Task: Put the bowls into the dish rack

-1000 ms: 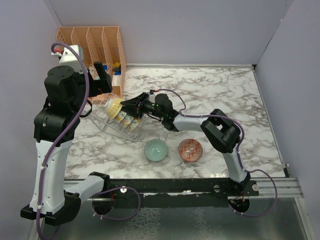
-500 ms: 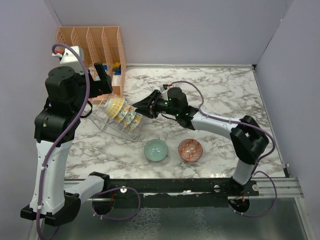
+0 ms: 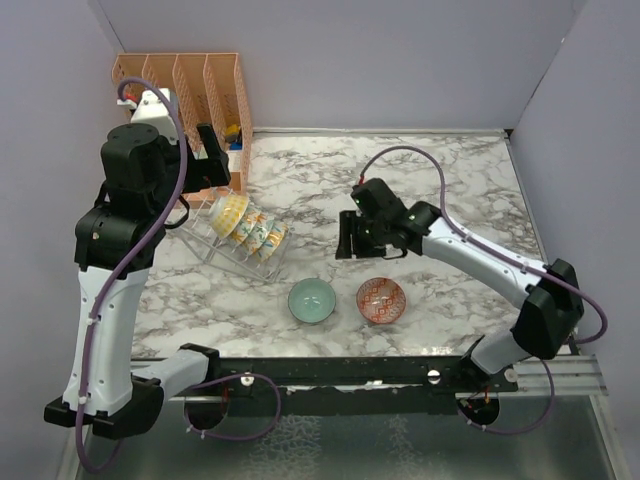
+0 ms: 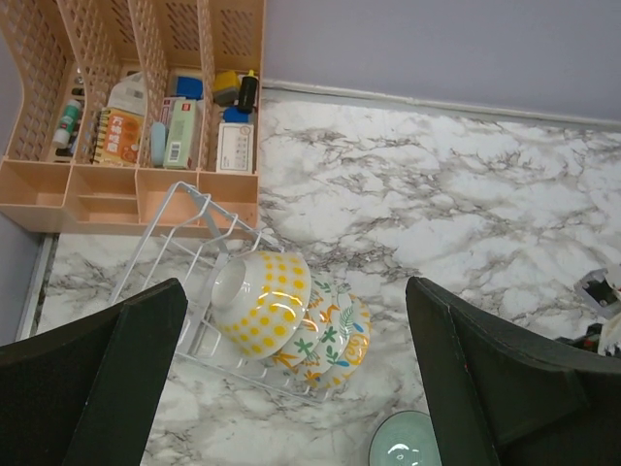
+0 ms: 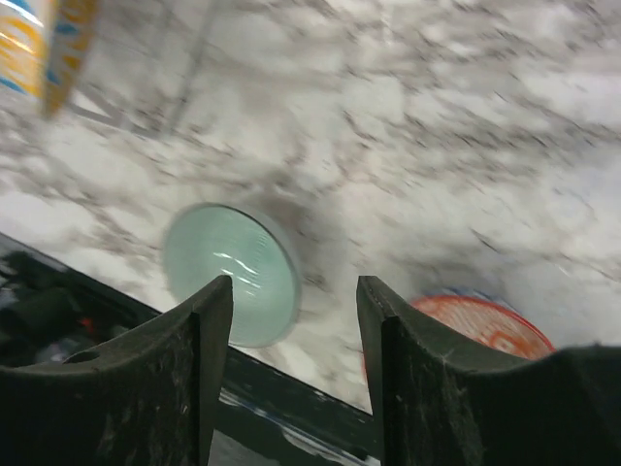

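Pullback by R gripper (image 3: 343,238): a sec ago right at dish rack (image 3: 205,240), against the racked bowls; now well off to rack's right, over bare marble. Fingers spread, nothing between, so released and empty. R wrist view smeared, so prob. moving fast. Looks down on teal bowl (image 3: 312,300) and red-patterned bowl (image 3: 381,300), both on table (image 3: 450,180) to near-right of rack, side by side, not touching. Racked row unmoved since then, standing on edge in the prongs. Means latest bowl delivered OK and drop-off step done; next pick prob. the red-patterned one, farther from rack.

L gripper (image 4: 296,284) hangs above rack, spread wide, holds nothing.

Count:
- Bowls: 6 total, if racked row read right. 4 in rack: yellow-dotted bowl (image 4: 262,303) at far-left end, then 3 floral bowls (image 4: 340,335), nested tight, so approx. 2 outside rack.
- Racks: 1.
- Arms: 2.
- Orange organizer (image 3: 180,85): 1, behind rack, 4 slots, misc. stationery inside.

Task approx. two-thirds through.
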You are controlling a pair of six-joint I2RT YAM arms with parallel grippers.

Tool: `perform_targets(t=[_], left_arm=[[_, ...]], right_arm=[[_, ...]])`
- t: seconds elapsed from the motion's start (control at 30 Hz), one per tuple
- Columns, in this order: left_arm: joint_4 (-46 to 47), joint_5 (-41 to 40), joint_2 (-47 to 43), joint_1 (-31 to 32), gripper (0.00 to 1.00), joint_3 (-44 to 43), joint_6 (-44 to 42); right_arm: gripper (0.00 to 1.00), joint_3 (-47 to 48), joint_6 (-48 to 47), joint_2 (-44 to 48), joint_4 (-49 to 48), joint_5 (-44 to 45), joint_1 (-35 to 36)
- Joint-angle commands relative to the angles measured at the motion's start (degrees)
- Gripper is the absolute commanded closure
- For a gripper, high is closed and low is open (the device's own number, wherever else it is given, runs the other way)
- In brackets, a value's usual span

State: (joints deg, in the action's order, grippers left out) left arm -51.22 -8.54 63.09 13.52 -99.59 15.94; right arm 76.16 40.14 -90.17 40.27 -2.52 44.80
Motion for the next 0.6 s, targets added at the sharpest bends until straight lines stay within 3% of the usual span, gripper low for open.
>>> perform_targets(t=[0.0,0.27,0.57], left_arm=[[-1.80,3.94,1.01,0.19,0.01,-0.61,1.02],[-0.53,8.99,-0.51,0.24,0.01,3.91,3.39],[-2.41,9.93,-5.81,0.63,0.01,6.12,3.73]], right_arm=[[0.46,-9.35,-6.97,8.48,12.65,6.11,0.20],[0.47,-16.29,-0.07,18.20,15.99,7.15,3.57],[0.46,-13.57,3.02,8.70,11.81,7.12,13.63]])
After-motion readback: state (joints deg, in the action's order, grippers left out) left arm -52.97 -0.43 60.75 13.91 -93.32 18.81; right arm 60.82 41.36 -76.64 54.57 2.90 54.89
